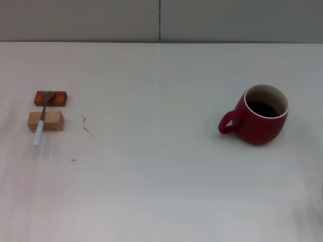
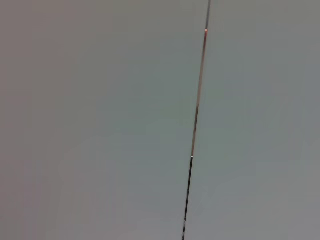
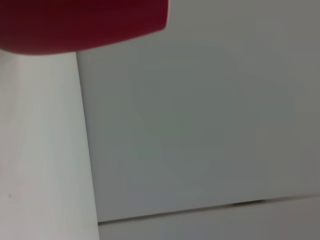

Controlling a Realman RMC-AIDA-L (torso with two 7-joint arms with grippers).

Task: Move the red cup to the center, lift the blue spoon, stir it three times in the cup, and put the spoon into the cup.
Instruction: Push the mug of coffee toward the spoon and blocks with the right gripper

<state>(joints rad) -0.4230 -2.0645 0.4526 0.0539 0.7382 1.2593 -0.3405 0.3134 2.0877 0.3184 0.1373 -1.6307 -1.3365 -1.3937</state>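
Observation:
The red cup (image 1: 262,117) stands upright on the right side of the white table, its loop handle pointing left, its inside dark. Part of its red wall shows in the right wrist view (image 3: 85,22). The blue spoon (image 1: 42,119) lies at the far left across two small wooden blocks, its grey bowl on the far block and its pale blue handle pointing toward me. Neither gripper shows in any view. The left wrist view shows only a grey wall with a thin seam.
The darker wooden block (image 1: 50,98) and the lighter wooden block (image 1: 46,121) sit at the far left. A few small red marks (image 1: 87,126) lie on the table (image 1: 161,166) beside them. A grey wall runs behind the table's far edge.

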